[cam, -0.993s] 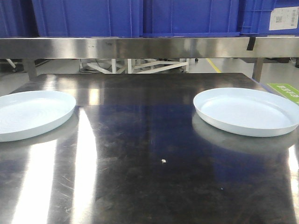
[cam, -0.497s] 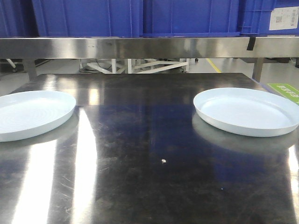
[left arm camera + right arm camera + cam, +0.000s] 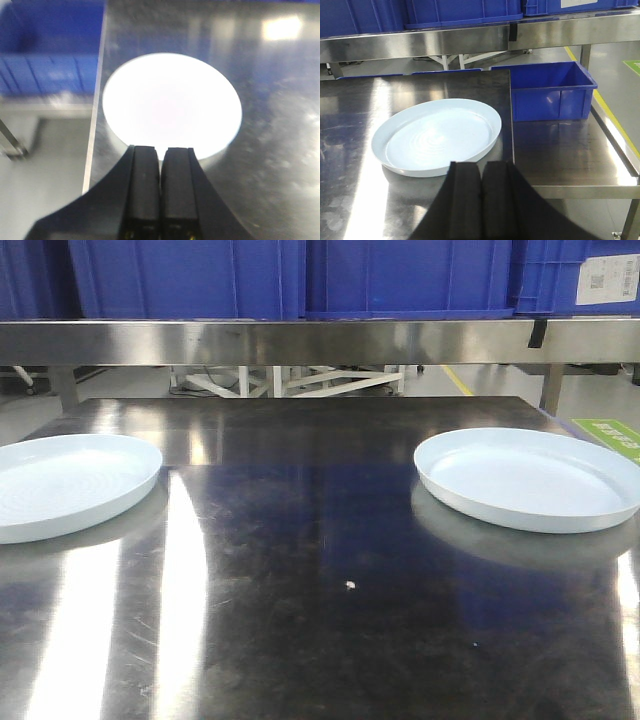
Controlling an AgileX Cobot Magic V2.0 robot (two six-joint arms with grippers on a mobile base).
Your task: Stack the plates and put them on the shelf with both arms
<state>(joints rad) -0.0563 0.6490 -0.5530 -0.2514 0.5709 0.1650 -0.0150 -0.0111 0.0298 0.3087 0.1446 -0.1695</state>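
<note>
Two pale bluish-white plates lie flat on the dark steel tabletop (image 3: 320, 540): the left plate (image 3: 65, 485) at the left edge, the right plate (image 3: 528, 478) at the right. Neither gripper shows in the front view. In the left wrist view the left plate (image 3: 171, 104) is glaringly overexposed, just beyond my left gripper (image 3: 160, 148), which is shut on nothing. The right wrist view shows the right plate (image 3: 437, 135) just ahead and left of my right gripper (image 3: 482, 165), also shut and empty. The shelf rail (image 3: 320, 340) runs across the back.
Big blue crates (image 3: 300, 275) sit on the shelf above the rail. A lower blue crate (image 3: 550, 90) stands on a steel surface right of the tabletop's edge (image 3: 511, 125). Another blue crate (image 3: 47, 55) shows off the table's left edge.
</note>
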